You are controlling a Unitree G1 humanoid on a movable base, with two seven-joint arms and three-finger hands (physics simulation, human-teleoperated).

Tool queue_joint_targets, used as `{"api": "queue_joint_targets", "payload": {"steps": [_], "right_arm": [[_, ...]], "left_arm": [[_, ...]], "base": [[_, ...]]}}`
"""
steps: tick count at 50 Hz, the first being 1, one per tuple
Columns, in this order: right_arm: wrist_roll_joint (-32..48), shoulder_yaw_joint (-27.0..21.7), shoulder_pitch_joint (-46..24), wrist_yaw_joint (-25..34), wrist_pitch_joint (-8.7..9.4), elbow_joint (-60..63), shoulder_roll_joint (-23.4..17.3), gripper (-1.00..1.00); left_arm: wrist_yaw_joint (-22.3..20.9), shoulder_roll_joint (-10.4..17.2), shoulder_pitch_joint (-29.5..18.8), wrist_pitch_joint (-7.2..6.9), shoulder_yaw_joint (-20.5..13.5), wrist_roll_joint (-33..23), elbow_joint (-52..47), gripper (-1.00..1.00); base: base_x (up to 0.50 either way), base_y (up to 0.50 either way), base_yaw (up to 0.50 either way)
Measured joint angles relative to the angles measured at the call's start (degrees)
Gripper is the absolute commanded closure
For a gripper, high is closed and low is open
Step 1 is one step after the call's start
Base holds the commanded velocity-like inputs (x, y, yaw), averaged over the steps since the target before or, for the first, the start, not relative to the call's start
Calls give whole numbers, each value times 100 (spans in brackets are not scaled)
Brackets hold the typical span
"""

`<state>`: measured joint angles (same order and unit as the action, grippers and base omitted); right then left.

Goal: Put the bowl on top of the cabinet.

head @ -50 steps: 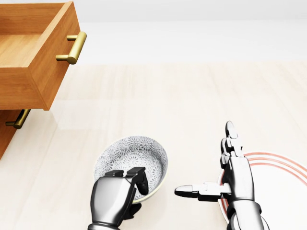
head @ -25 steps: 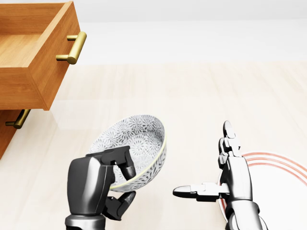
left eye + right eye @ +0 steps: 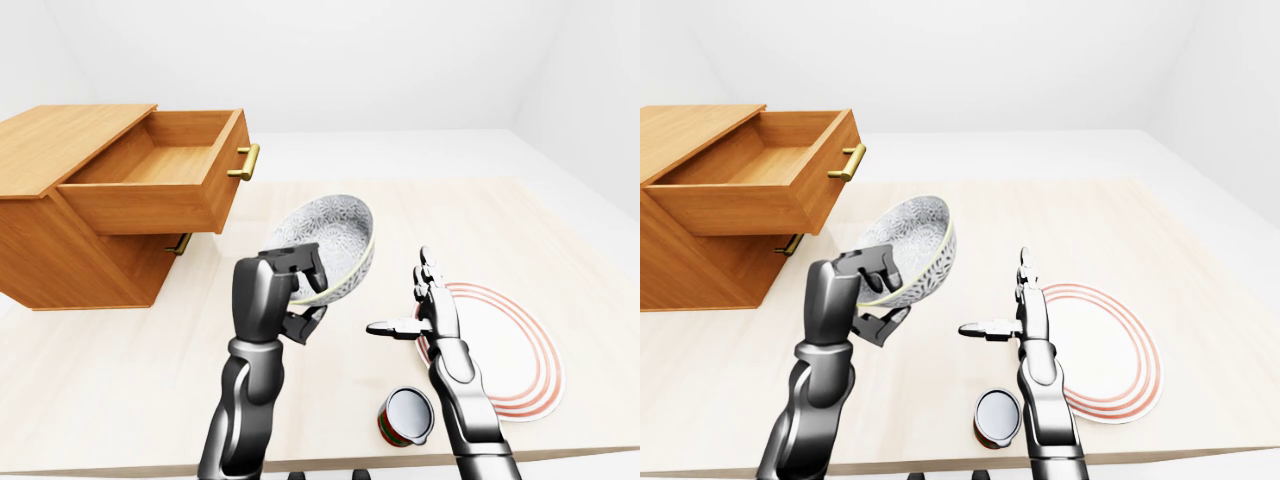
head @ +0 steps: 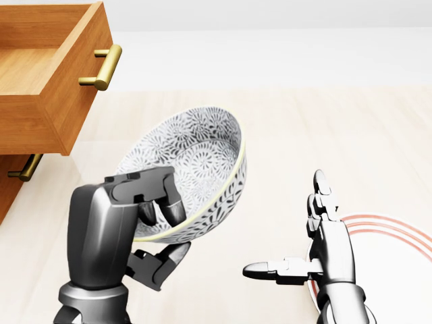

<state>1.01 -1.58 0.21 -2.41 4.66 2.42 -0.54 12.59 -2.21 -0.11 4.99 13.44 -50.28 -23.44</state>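
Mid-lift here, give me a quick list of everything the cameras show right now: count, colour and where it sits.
bowl: one, white with grey floral pattern, tilted and lifted off the table, gripped at its rim by the left hand
cabinet: one, brown wood, upper left of the left-eye view, top drawer pulled open and empty, brass handles
plate: one, white with red rings, lower right on the table
can: one, red and green side, silvery top, near the table's bottom edge, beside the right forearm
table: one, pale wood
left hand: one, dark grey, fingers closed on the bowl's rim
right hand: one, silver and black, open, over the plate's left edge
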Motion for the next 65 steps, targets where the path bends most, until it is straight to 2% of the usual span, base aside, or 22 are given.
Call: {"api": "queue_joint_targets", "payload": {"steps": [19, 22, 26, 34, 35, 36, 41, 50, 56, 65], "right_arm": [[9, 11, 28, 6, 33, 80, 5, -100], [15, 15, 29, 4, 32, 81, 7, -100], [23, 21, 29, 1, 33, 82, 9, -100], [34, 30, 37, -3, 34, 101, 12, -100], [36, 33, 38, -4, 34, 106, 13, -100], [39, 35, 39, -5, 34, 110, 14, -100], [45, 41, 47, -8, 34, 132, 16, -100], [47, 34, 50, -10, 34, 138, 13, -100], [53, 31, 58, -12, 34, 147, 12, -100], [87, 42, 63, -32, 34, 151, 16, -100]], "left_arm": [[-1054, -29, -761, -3, -426, 473, -1303, 93], [-1230, -22, -924, -103, -509, 550, -1505, 93], [-1465, 9, -1173, -310, -625, 667, -1765, 93], [-1833, 197, -1827, -906, -963, 947, -2141, 93], [-1859, 239, -1919, -982, -1016, 988, -2161, 93], [-1879, 283, -2008, -999, -1076, 1030, -2171, 93], [-1938, 556, -2489, -999, -1366, 1268, -2214, 93], [-1869, 1232, -3401, -999, -1877, 1787, -2063, 94], [-1685, 1782, -3903, -999, -2226, 2197, -1755, 94], [-1218, 2605, -4312, -999, -2676, 2716, -791, 94]], "base": [[0, 0, 0], [0, 0, 0], [0, 0, 0], [0, 0, 0], [0, 0, 0], [0, 0, 0], [0, 0, 0], [0, 0, 0], [0, 0, 0], [0, 0, 0]]}}
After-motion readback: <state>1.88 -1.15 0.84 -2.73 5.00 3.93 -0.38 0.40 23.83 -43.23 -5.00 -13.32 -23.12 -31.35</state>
